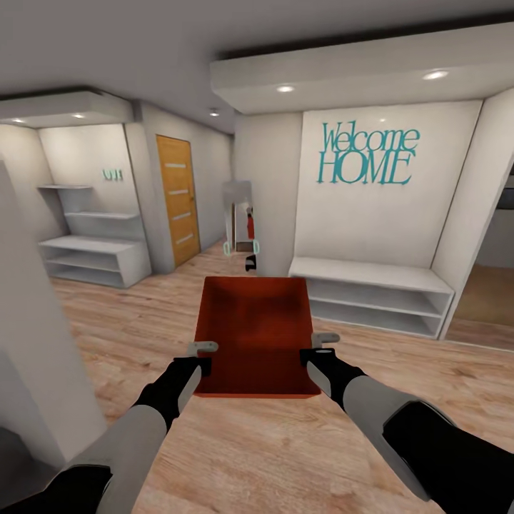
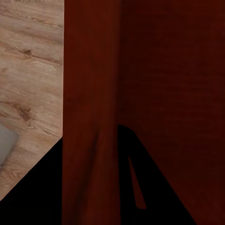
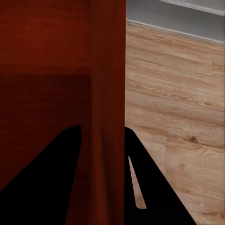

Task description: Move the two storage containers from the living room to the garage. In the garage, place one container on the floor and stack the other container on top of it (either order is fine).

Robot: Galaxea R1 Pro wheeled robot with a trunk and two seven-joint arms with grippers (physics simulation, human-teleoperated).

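From the head view, the robot is carrying one orange-red storage container in front of its trunk, lifted above the light wood plank floor. The left gripper is clamping the container's left wall near the near corner, and the right gripper is clamping the right wall at about the same place, so the bin is hanging level between the two arms with its open top facing up. Beyond it, a white low shelf unit is standing against a wall bearing teal "Welcome HOME" lettering. Further left, a tall mirror is leaning by a corner, an orange wooden door is showing to the left of it, and white stepped shelves are standing at the far left.

In the left wrist view, the left gripper's dark fingers are closing on the thin red wall of the storage container, one finger on each face, with plank floor beside it.

In the right wrist view, the right gripper's fingers are pinching the storage container's wall in the same way, with plank floor and a grey-white base strip beyond.
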